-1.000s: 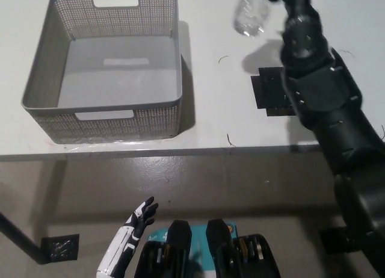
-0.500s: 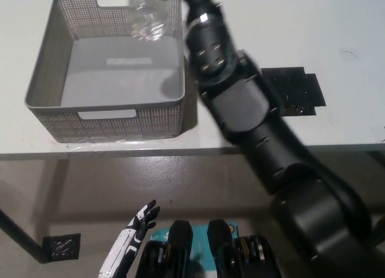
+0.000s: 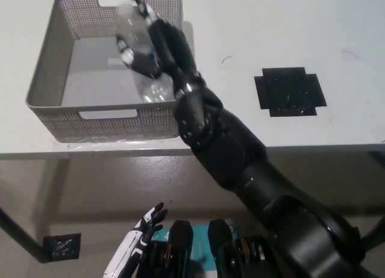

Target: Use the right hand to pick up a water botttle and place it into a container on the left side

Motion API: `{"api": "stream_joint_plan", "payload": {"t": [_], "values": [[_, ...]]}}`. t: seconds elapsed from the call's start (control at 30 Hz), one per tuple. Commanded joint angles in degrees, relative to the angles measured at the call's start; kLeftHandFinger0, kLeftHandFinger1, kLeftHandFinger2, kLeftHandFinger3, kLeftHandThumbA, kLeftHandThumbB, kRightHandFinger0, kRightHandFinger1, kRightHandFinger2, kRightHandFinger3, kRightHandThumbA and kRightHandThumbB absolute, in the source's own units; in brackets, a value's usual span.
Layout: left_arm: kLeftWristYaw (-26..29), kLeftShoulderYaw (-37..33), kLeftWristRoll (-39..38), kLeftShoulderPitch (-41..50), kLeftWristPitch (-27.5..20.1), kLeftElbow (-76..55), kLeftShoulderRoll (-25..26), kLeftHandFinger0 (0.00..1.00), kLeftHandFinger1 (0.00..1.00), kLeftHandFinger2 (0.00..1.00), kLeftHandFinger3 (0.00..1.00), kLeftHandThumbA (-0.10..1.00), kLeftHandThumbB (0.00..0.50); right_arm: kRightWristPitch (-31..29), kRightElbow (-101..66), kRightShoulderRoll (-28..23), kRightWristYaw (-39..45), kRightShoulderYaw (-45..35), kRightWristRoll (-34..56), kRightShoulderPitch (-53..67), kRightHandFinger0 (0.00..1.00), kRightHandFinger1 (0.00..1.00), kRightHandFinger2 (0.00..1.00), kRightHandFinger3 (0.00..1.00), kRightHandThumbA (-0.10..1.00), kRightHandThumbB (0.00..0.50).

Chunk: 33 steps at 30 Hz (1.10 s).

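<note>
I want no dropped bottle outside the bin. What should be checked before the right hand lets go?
1. Right hand over the grey basket: ok.
2. Water bottle held in that hand: ok.
3. Bottle low enough to release gently: cannot tell.
4. Basket floor below bare: ok.
5. Basket fully on the white table: ok.
6. Left hand clear, low beneath the table edge: ok.

Lab-like test space, plain white table [image 3: 313, 25], black tape patch [image 3: 290, 91]
</note>
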Motion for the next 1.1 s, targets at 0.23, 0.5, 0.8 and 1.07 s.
{"api": "stream_joint_plan", "payload": {"t": [0.23,0.5,0.8,1.07], "values": [[-1.4,-0.7,-0.1,-0.3,-0.9,-1.5,0.4,1.00,1.00,1.00,1.00,1.00,0.339,-1.5,-8.0,-3.7,14.5,1.7,0.1,0.7,1.00,1.00,1.00,1.00,1.00,0.462],[-2.2,-0.7,-0.6,0.8,-0.3,-2.2,1.0,1.00,1.00,1.00,1.00,1.00,0.339,1.2,-17.3,-5.3,16.7,0.9,0.1,5.0,1.00,1.00,1.00,1.00,1.00,0.461],[-2.2,-0.2,-0.5,0.2,-0.3,-1.7,1.2,1.00,1.00,1.00,1.00,1.00,0.361,2.2,-34.1,-10.1,20.4,-4.7,3.0,7.0,1.00,1.00,1.00,1.00,1.00,0.403],[-2.6,-0.4,-0.9,0.3,-1.5,-1.1,1.1,1.00,1.00,1.00,1.00,1.00,0.349,11.7,-67.3,-16.2,25.8,-10.9,7.6,18.6,1.00,1.00,1.00,1.00,1.00,0.436]]}}
